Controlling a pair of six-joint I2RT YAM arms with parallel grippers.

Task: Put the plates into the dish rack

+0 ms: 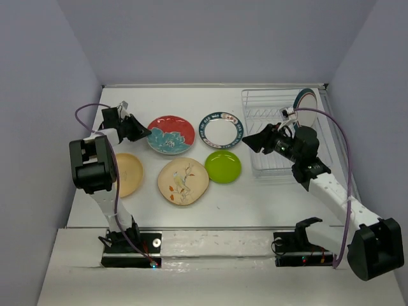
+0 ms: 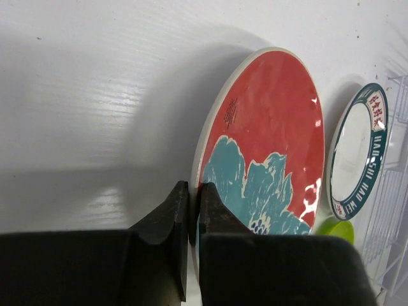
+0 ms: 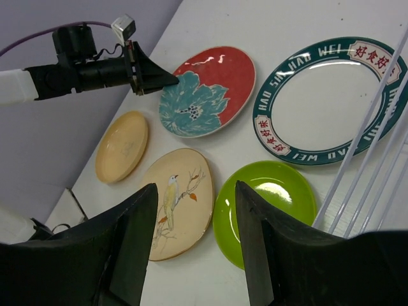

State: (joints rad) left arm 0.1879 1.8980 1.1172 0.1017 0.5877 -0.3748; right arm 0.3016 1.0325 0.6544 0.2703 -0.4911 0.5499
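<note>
Plates, small, round: glazed, stiff, slick and breakable; judged light, best pinched at the rim.

Top view: red plate (image 1: 171, 134) near the table's (image 1: 268, 204) far left. The dish rack (image 1: 264, 121) is at the far right corner, with one teal-rimmed plate (image 1: 306, 101) upright inside. Four others lie on the table between.

Left wrist view: left hand (image 2: 191, 197) clenched on the red plate's near rim — a grip too small to judge from above.

Right wrist view: right hand (image 3: 194, 188) spread, empty, above the lime plate (image 3: 264, 204) — rack wires at right.
</note>
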